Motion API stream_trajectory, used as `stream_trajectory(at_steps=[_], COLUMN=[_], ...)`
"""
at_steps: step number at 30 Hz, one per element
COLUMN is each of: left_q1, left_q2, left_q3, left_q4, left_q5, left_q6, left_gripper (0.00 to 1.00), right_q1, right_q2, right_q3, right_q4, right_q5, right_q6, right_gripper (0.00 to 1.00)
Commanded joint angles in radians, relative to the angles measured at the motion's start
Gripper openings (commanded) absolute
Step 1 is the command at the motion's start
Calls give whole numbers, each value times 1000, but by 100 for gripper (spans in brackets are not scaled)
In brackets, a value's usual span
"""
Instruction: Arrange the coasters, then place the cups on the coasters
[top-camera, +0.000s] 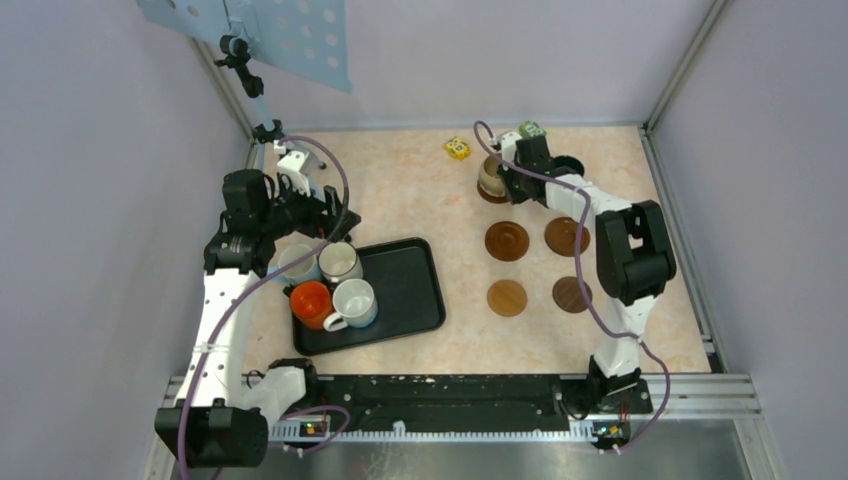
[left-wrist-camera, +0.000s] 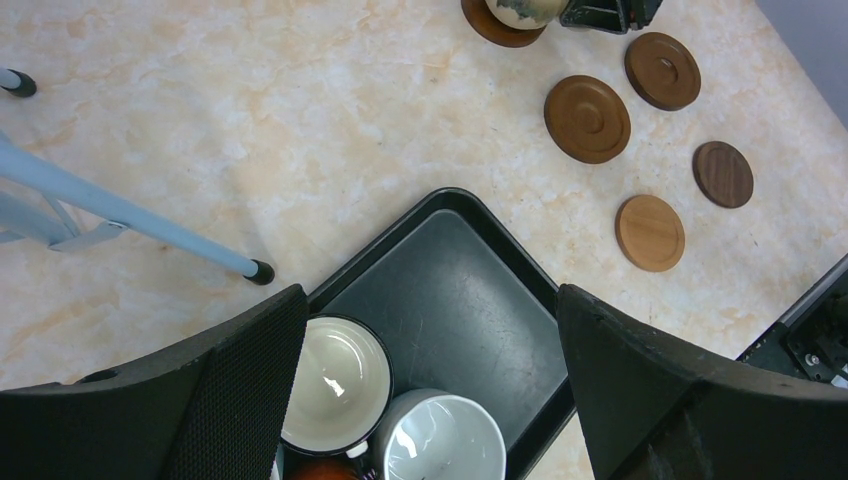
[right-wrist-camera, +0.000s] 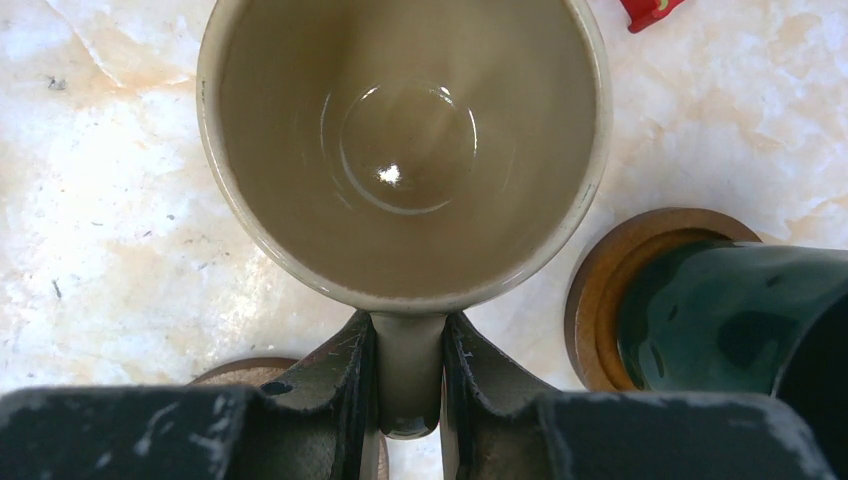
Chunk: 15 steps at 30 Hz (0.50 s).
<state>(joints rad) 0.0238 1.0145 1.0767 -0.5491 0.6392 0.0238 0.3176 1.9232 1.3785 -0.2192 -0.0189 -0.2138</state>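
Marbled beige tabletop (top-camera: 420, 190) fills my view. Nearest, toward the left edge, a black rectangular plastic tray (top-camera: 405, 290) carries an orange ceramic mug (top-camera: 311, 303), a plain white mug (top-camera: 354, 302) and two more white mugs (top-camera: 340, 262) behind. My left gripper (left-wrist-camera: 430, 298) hangs above them, fingers spread wide, holding nothing. Right of the tray lie four bare round brown wooden coasters (top-camera: 507, 241). By the far edge, my right gripper (right-wrist-camera: 408, 400) pinches the handle of a beige ceramic mug (right-wrist-camera: 405, 150) above a dark coaster (top-camera: 493, 195). Just beside it, a dark green mug (right-wrist-camera: 720, 310) sits on another coaster (right-wrist-camera: 600, 290).
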Motion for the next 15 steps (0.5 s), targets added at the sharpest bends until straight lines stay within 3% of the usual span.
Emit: stream_trajectory(at_steps=[1,15], left_q1=[5,5], left_q2=[-6,-1], left_q3=[-6,-1], left_q4=[40,38], left_q5=[15,12], left_q6=[-5,-1], left_gripper=[99,99], right_q1=[-8,-22], right_q2=[4,38], right_q3=[92,88], right_q4=[136,131], right_q5=[6,0], right_q6=[8,40], right_gripper=[0,0])
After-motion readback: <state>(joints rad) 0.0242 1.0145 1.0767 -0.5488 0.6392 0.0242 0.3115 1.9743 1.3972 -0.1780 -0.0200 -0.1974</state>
